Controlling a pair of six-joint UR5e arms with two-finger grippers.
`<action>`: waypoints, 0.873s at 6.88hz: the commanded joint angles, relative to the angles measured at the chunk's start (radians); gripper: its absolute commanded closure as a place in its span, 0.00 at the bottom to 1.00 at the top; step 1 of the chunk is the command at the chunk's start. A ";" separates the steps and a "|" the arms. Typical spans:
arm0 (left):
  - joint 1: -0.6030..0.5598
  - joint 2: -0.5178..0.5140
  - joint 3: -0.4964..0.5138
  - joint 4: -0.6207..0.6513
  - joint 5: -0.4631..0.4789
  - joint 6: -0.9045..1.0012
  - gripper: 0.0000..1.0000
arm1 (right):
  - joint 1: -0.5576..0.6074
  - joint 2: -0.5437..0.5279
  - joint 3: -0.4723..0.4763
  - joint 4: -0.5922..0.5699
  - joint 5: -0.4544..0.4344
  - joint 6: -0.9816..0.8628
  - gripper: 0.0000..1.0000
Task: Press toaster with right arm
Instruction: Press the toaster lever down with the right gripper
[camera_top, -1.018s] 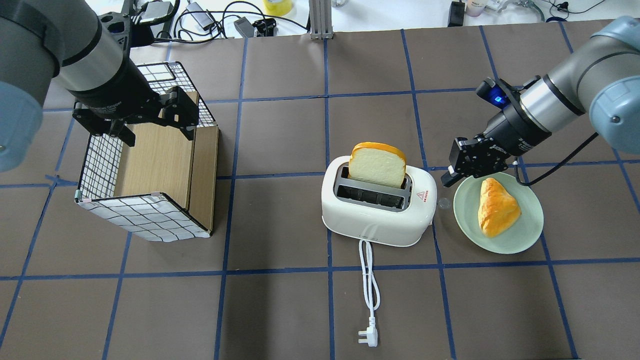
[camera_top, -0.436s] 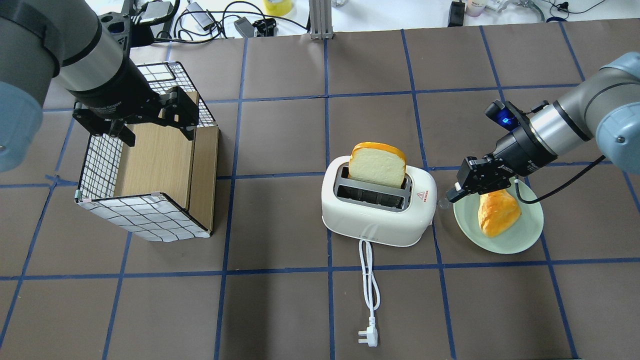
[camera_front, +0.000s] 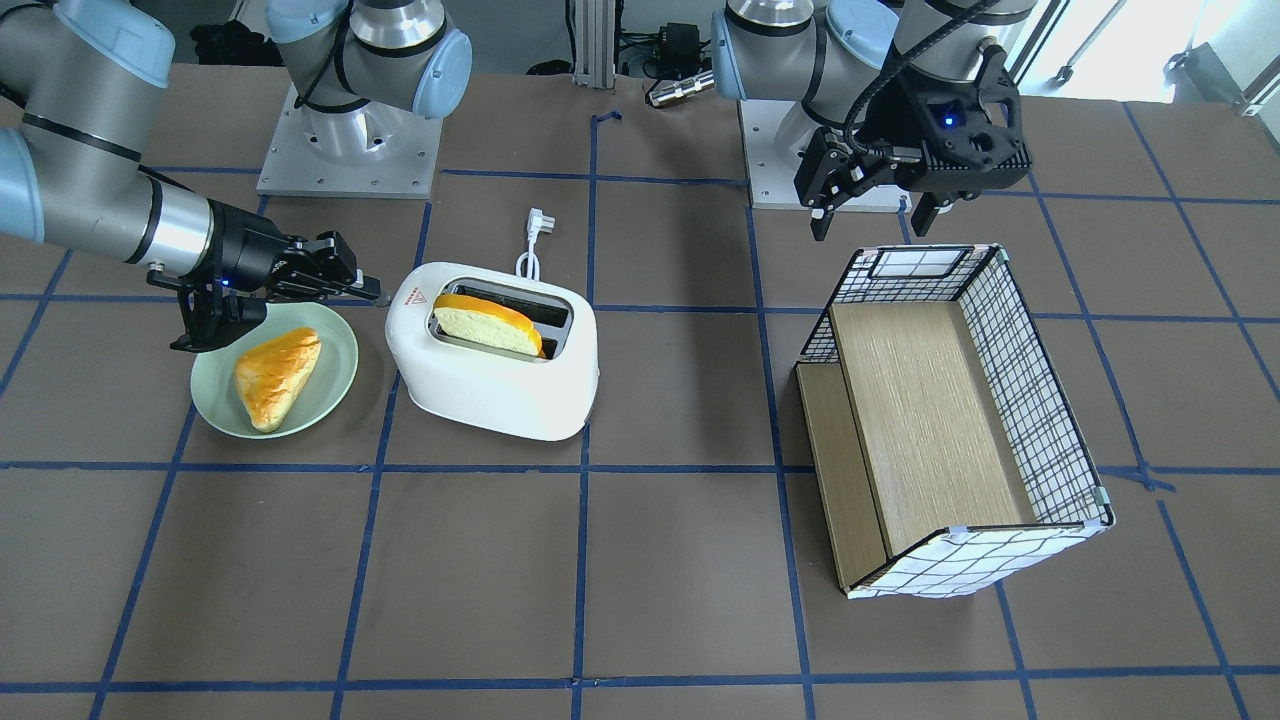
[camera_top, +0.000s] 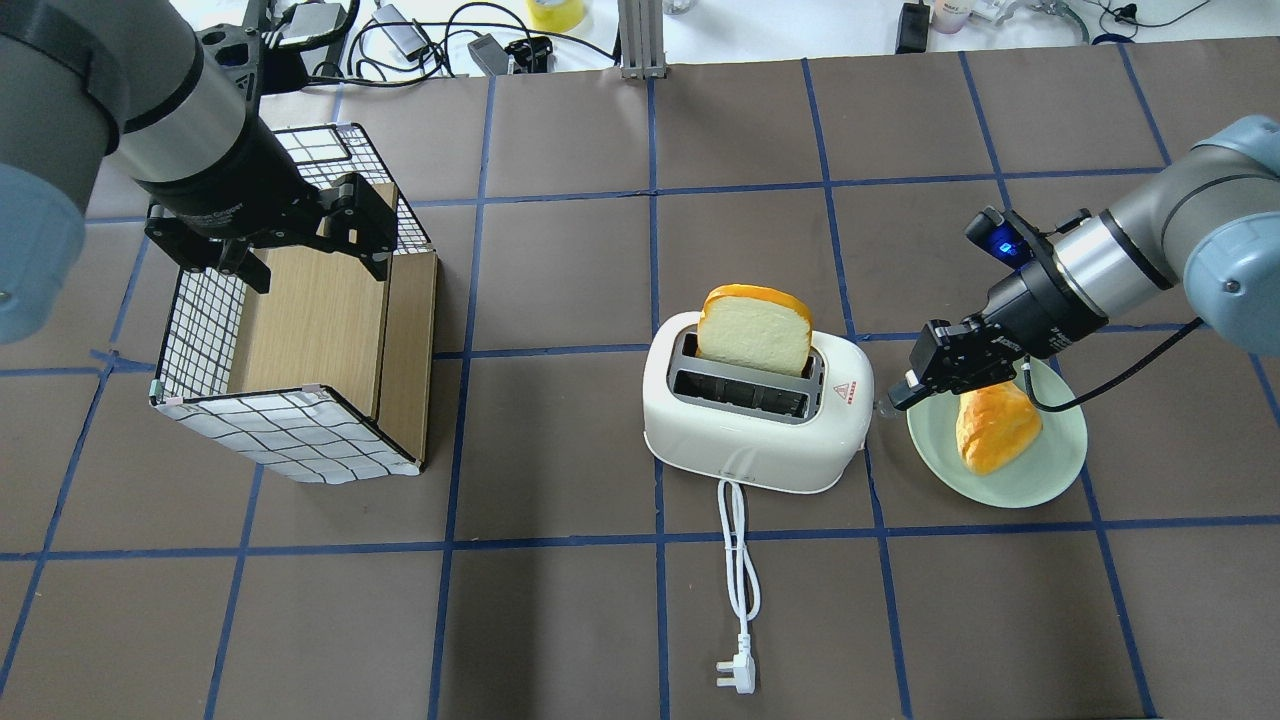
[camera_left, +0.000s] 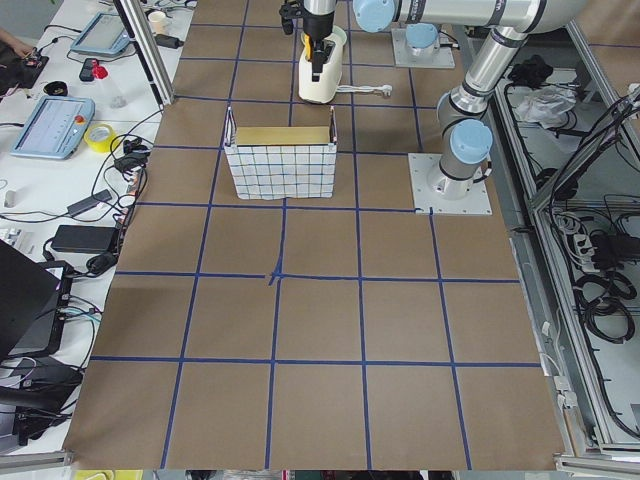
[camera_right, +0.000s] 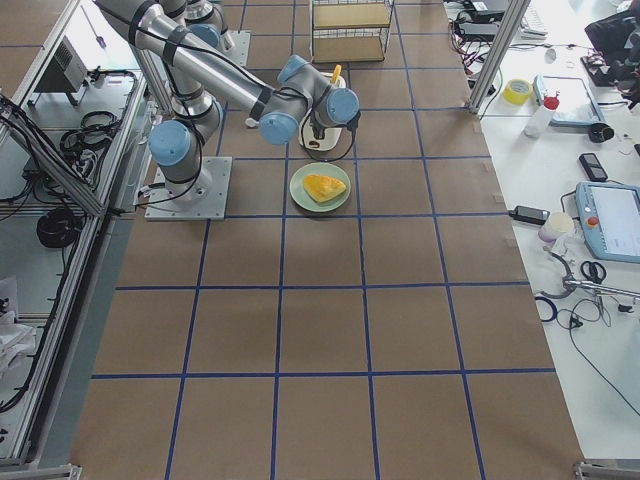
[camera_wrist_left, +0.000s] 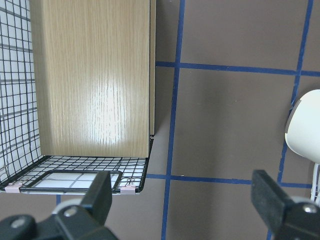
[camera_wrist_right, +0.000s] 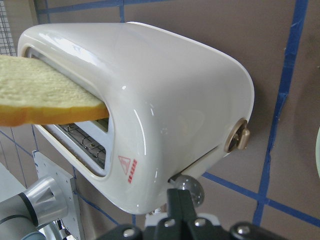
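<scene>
The glossy white toaster (camera_top: 740, 440) stands mid-table with a slice of bread (camera_top: 755, 330) upright in its far slot; its lever knob (camera_top: 884, 407) sticks out of the right end. My right gripper (camera_top: 897, 396) is shut and empty, fingertips just above and touching or nearly touching the knob. In the right wrist view the toaster (camera_wrist_right: 165, 95) fills the frame, with the knob (camera_wrist_right: 191, 187) right in front of the closed fingertips (camera_wrist_right: 178, 200). My left gripper (camera_top: 265, 240) is open and empty over the wire basket (camera_top: 290, 430).
A green plate (camera_top: 1010, 485) with a pastry (camera_top: 990, 430) lies right beside the toaster, under my right wrist. The toaster's cord and plug (camera_top: 738, 600) run toward the near edge. The basket stands far left.
My right gripper has come down and toward me from above the plate's far rim to the toaster's lever knob. The left arm and the toaster have not moved.
</scene>
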 joint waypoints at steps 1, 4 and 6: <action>0.000 0.000 0.000 0.000 0.000 0.000 0.00 | 0.000 0.014 0.001 -0.004 0.001 -0.010 1.00; 0.000 0.000 0.000 0.000 0.000 0.000 0.00 | 0.000 0.038 0.018 -0.054 0.001 -0.011 1.00; 0.000 0.000 0.000 0.000 0.000 0.000 0.00 | 0.000 0.048 0.052 -0.126 0.001 -0.013 1.00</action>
